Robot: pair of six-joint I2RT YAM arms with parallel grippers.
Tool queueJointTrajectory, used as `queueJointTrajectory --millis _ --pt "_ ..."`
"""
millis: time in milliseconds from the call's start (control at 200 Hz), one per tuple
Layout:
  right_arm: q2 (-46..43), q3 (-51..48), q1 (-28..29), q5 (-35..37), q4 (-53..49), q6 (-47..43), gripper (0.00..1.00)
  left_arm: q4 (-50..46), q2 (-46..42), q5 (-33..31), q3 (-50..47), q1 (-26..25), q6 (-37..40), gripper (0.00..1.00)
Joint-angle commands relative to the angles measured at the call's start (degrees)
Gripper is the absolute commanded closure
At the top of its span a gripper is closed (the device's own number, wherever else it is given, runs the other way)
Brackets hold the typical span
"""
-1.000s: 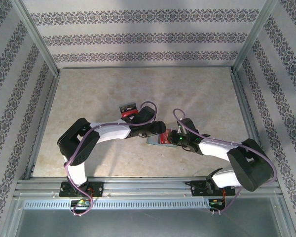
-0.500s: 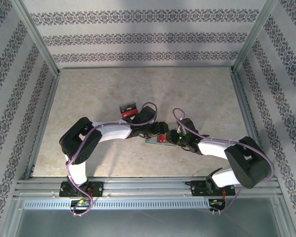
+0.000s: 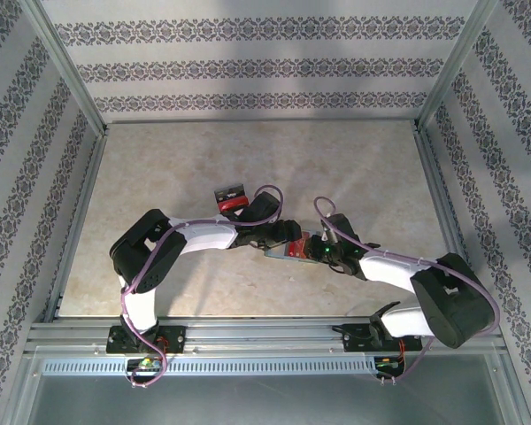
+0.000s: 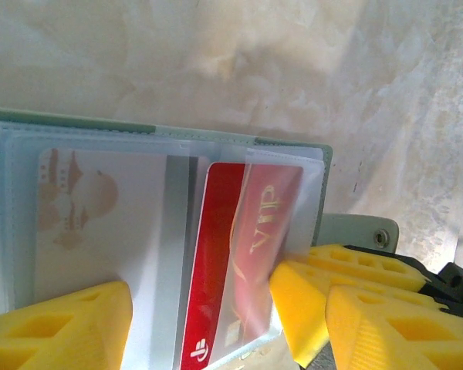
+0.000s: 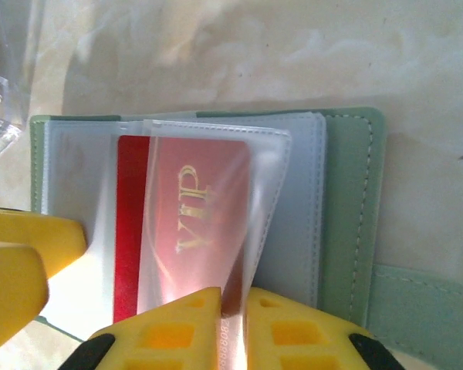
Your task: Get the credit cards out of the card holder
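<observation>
Lying open on the tabletop [image 5: 293,46], the soft card holder [image 5: 347,216] held a thin, stiff, probably slick red card [image 5: 130,231], best taken edgewise, where the right gripper [image 5: 230,320] pinched it while the left gripper [image 4: 204,312] straddled the holder, spread.

card holder [image 3: 277,253] lying open mid-worktop [image 3: 354,168], between left end effector [image 4: 201,308] and right end effector [image 5: 231,302], credit card [image 5: 181,223] tucked in its sleeve, card's edge between the right fingers, tray [image 3: 231,197] just behind the left end effector

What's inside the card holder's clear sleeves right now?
A red VIP card sits in one sleeve of the card holder, a pale card with orange print in the next. Anything behind them is covered.
</observation>
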Motion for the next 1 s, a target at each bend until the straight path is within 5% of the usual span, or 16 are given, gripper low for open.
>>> queueJointTrajectory --millis 0,330,580,994 --pt "2.26 -0.32 -0.21 -0.53 1.36 -0.16 0.85 2.35 1.25 1.08 0.94 0.37 -1.17 0.34" --pt "3.89 0.92 0.66 -1.12 2.19 -0.26 0.86 4.79 3.17 3.92 2.13 0.37 -1.09 0.36" --pt "4.53 0.96 1.02 -1.12 2.3 -0.1 0.86 4.97 2.6 2.92 1.54 0.37 -0.91 0.58" --pt "3.17 0.72 0.67 -0.34 0.72 -0.12 0.85 5.18 1.51 1.5 -0.55 1.24 0.13 0.79"
